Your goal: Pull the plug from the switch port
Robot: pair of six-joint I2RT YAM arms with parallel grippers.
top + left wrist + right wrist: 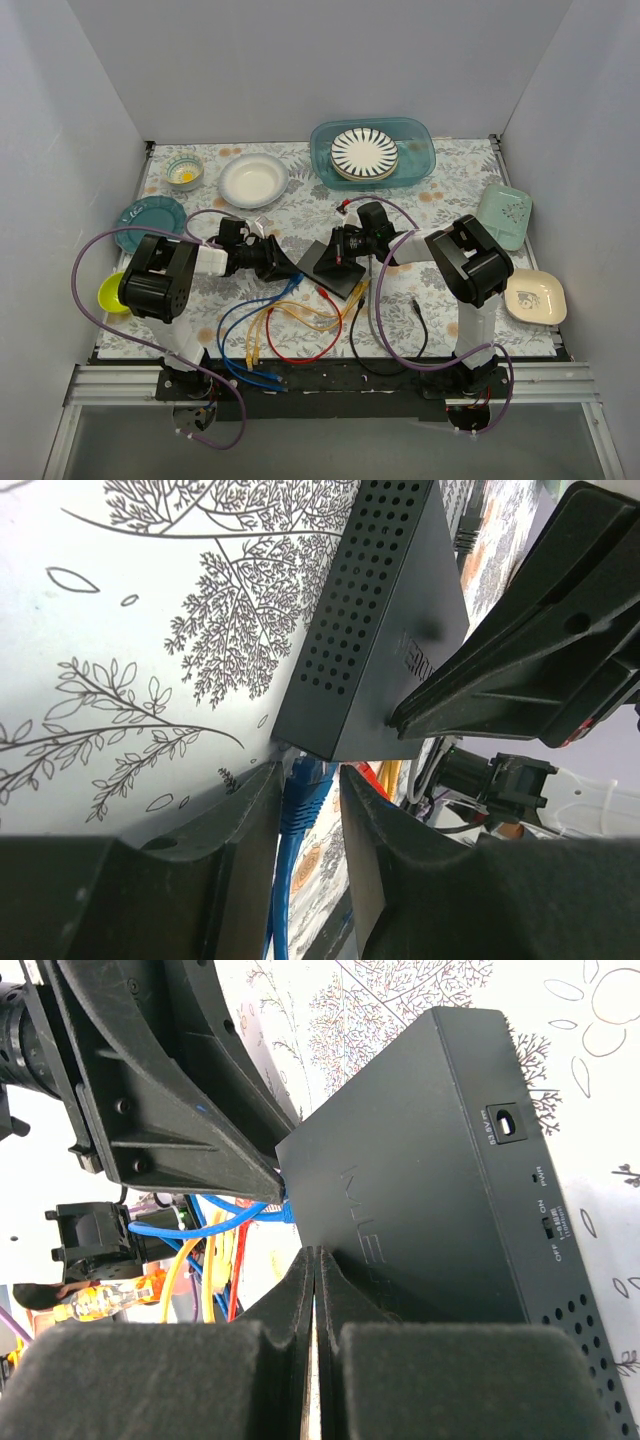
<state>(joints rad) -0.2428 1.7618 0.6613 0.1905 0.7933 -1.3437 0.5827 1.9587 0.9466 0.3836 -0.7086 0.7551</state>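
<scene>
The switch (328, 270) is a flat matte black box lying mid-table; it also shows in the left wrist view (390, 630) and the right wrist view (430, 1160). A blue plug (300, 790) sits in a port at the switch's near-left corner, and its blue cable (250, 315) runs toward the table's front. My left gripper (310, 775) (290, 268) is closing around this plug, one finger on each side. My right gripper (315, 1255) (346, 256) is shut with nothing between its jaws, its tips resting on the switch's top face.
Red, yellow, orange and black cables (300, 330) lie loose in front of the switch. A teal tub with a striped plate (365, 152) stands at the back. A white bowl (253, 180), small bowl (184, 172), teal plate (150, 215), green tray (503, 215) and cream dish (535, 296) ring the area.
</scene>
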